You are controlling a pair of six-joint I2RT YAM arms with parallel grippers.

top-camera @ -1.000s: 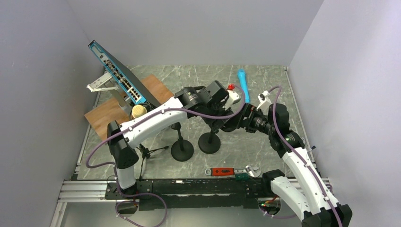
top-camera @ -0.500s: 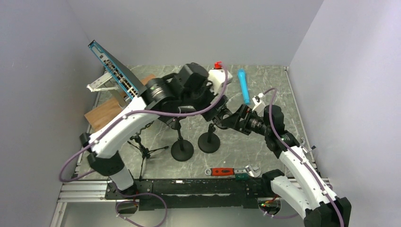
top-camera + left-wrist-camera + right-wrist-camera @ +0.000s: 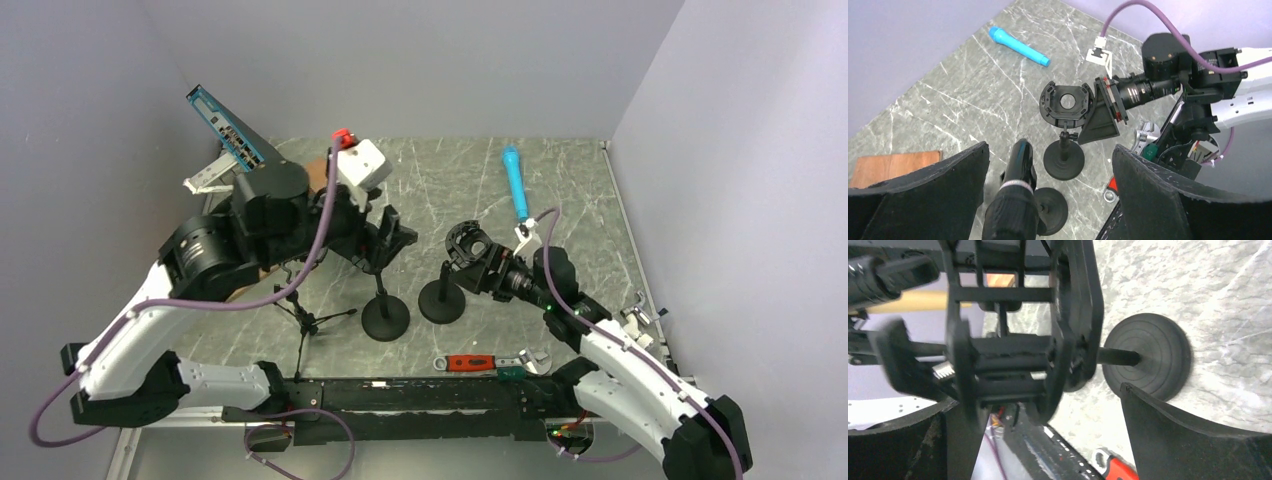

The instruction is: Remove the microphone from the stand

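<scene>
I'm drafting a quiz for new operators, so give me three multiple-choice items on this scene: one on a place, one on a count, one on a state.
1. Where is the blue microphone?
A) upright in a stand
B) off the table, on the floor
C) flat on the table, beyond the stands

2. How many round-based stands are there?
A) one
B) two
C) four

3. What is the state of the clip on the right-hand stand?
A) empty
B) holding the blue microphone
C) broken off and lying flat

Answers:
1 C, it lies on the marbled surface toward the back wall.
2 B, the top view shows two black discs side by side.
3 A, the left wrist view looks straight through its bare ring.
</scene>
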